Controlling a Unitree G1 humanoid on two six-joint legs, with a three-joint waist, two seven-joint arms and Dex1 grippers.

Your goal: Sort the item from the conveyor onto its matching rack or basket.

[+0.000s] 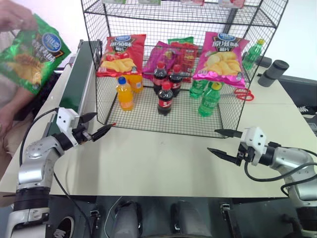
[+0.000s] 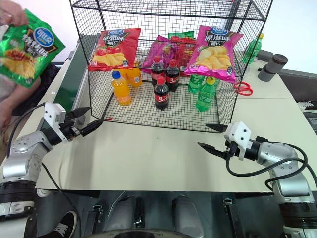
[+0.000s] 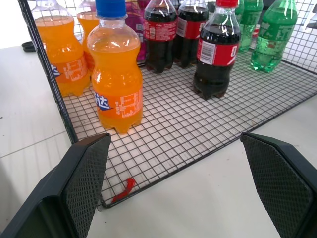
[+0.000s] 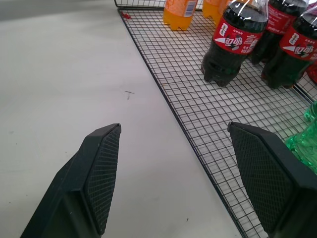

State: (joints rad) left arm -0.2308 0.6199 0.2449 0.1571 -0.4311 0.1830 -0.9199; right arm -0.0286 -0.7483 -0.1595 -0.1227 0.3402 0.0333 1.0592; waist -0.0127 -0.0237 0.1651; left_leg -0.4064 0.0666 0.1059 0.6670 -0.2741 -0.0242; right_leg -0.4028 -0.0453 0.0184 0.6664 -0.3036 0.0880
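A person's hand (image 1: 15, 17) dangles the green chip bag (image 1: 30, 58) above the far-left end of the conveyor (image 1: 74, 82), not yet on the belt, so you've nothing to pick up yet. Both arms wait low over the pale surface (image 1: 158, 158) in front of the rack (image 1: 183, 69). The left gripper (image 1: 97, 130) sits by the rack's front-left corner w/ jaws wide apart & empty, likely staged close to the belt for the hand-off. The right gripper (image 1: 222, 144) hovers near the front-right corner, jaws also apart, holding nothing.

Inside the rack, stock is grouped by kind: a red chip bag (image 1: 122, 54) & a pink chip bag (image 1: 222, 57) hang at the front, each w/ a blue oval logo & Chinese writing too small to read. Lower down stand orange soda bottles (image 1: 125, 93), cola bottles (image 1: 165, 98) w/ red labels & green soda bottles (image 1: 210, 99). Red scissors (image 1: 243, 94) lie on the surface right of the rack.

Judgement: the green bag belongs up w/ the other chip bags, once it lands on the belt.
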